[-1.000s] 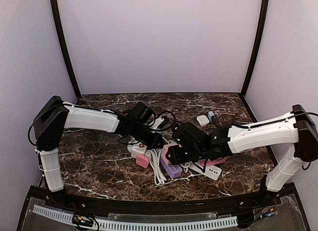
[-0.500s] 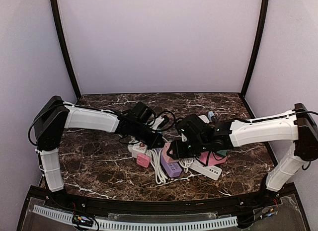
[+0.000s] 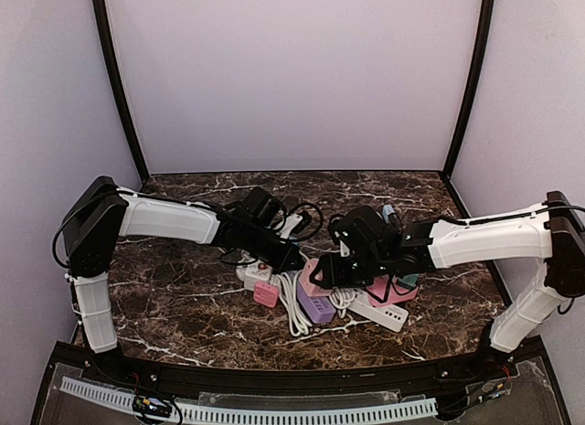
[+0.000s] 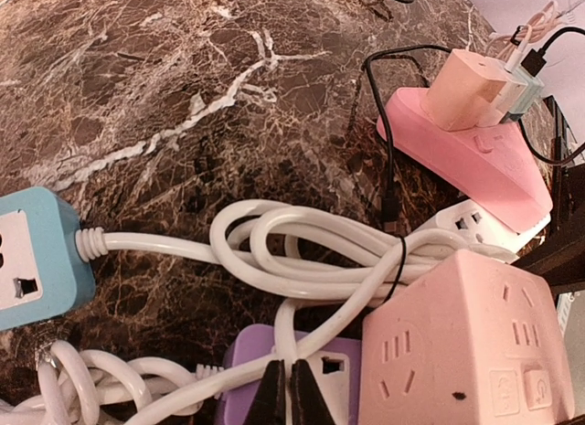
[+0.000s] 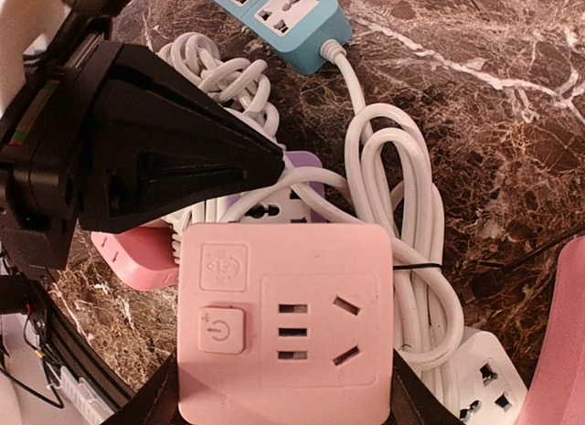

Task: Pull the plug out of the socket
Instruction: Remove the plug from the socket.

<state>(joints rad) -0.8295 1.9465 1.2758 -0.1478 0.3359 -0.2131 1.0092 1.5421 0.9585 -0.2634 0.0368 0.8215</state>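
Two grippers meet at the purple power strip (image 4: 334, 375). We read the left gripper (image 4: 291, 399) as closed, its fingertips together and pressed on the top face of that strip. We read the right gripper (image 5: 285, 393) as half spread, clamping the sides of the pink cube plug (image 5: 283, 315), which sits over the strip. We cannot tell whether its pins are clear of the strip. A coiled white cable (image 4: 302, 256) lies across the strip's far end.
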